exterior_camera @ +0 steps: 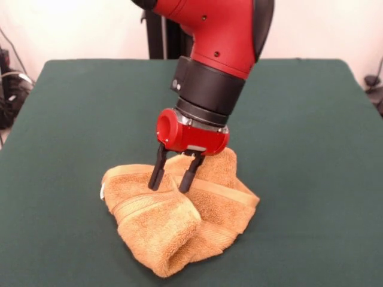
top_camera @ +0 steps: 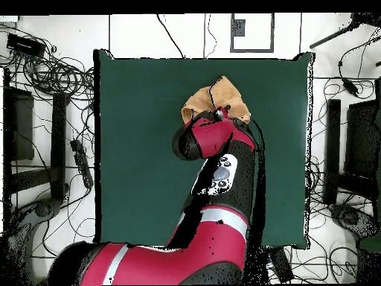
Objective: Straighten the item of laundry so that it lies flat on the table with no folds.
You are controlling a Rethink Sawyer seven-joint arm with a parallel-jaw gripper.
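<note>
From above, the arm (top_camera: 212, 160) hides part of the crumpled orange towel (exterior_camera: 179, 221). The hand (exterior_camera: 174, 177) points down, fingers (exterior_camera: 157, 174) slightly parted, tips pressed into folds on the green counter (exterior_camera: 72, 131).

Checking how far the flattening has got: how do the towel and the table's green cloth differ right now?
The towel is golden-orange and looped; the table cloth is dark green and smooth. The towel is bunched in folds with one flap rolled over, while the table cloth lies flat. The towel covers only a small patch of the much larger table. The gripper has its fingers slightly parted, tips down on the towel. Both are fabric.
</note>
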